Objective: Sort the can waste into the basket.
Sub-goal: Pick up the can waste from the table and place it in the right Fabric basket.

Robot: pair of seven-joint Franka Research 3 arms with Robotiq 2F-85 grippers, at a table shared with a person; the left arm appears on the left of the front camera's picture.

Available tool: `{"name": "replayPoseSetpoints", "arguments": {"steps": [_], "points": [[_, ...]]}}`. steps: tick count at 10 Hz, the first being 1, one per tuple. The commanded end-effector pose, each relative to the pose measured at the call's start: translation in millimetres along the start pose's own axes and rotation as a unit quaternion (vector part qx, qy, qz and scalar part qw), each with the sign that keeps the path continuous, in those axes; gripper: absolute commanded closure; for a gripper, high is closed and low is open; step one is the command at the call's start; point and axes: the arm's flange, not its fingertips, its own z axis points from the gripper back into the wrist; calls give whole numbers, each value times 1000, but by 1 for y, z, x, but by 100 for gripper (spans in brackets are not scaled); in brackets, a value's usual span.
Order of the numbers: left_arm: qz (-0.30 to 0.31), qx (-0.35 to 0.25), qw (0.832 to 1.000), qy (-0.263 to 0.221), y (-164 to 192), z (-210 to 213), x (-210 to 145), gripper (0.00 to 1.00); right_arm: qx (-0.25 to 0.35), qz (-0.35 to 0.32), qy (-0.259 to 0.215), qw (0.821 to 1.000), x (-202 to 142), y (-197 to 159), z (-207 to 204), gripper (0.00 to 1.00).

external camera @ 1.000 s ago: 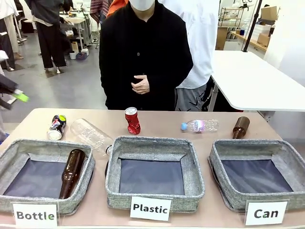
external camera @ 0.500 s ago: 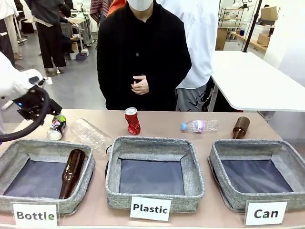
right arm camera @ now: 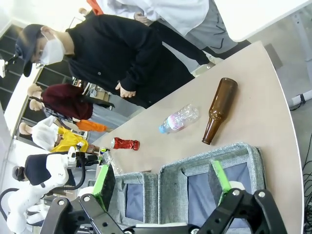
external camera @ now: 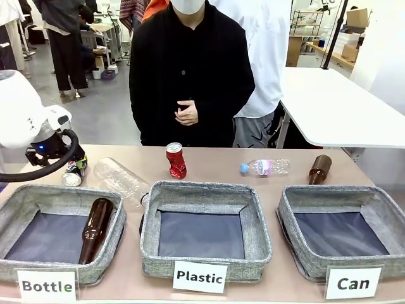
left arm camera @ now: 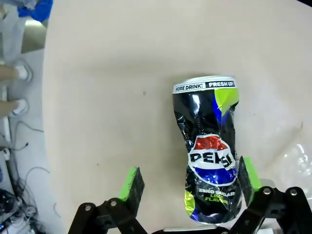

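A crushed red can [external camera: 175,159] with a silver top stands on the table beyond the middle basket. At the far left a crushed dark Pepsi can [external camera: 74,172] lies on its side. My left arm [external camera: 25,120] hangs over it. In the left wrist view my left gripper [left arm camera: 190,178] is open, and the Pepsi can [left arm camera: 209,146] lies between its green pads, close to the right pad [left arm camera: 247,173]. The grey basket [external camera: 345,196] with the "Can" card [external camera: 353,282] sits at front right with nothing in it. My right gripper [right arm camera: 162,181] is open, out of the front view.
The "Bottle" basket [external camera: 19,196] holds a brown bottle [external camera: 95,229]. The "Plastic" basket [external camera: 204,190] has nothing in it. A large clear bottle [external camera: 120,178], a small plastic bottle [external camera: 264,166] and another brown bottle [external camera: 320,168] lie on the table. A person [external camera: 190,76] stands at the far side.
My left arm has come in from the left edge and moved down over the Pepsi can, its jaws staying open. The cans, bottles and baskets have not moved.
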Motion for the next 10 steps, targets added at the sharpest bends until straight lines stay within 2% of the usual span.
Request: {"name": "replayPoseSetpoints", "arguments": {"steps": [1, 5, 6, 7, 8, 10], "points": [[7, -6, 1000, 13, -13, -3, 10, 0, 10, 13, -5, 1000, 4, -1, 0, 0], [22, -7, 1000, 13, -16, -12, 15, 0, 10, 13, -5, 1000, 4, -1, 0, 0], [27, -11, 1000, 11, -16, -16, 17, 41, 10, 13, -5, 1000, 4, -1, 0, 0], [30, -11, 999, 13, -16, -19, 16, 59, 10, 13, -5, 1000, 4, -1, 0, 0], [28, -10, 999, 18, -18, -22, 17, 100, 10, 13, -5, 1000, 4, -1, 0, 0], [28, -6, 999, 28, -20, -29, 19, 100, 10, 13, -5, 1000, 4, -1, 0, 0]]}}
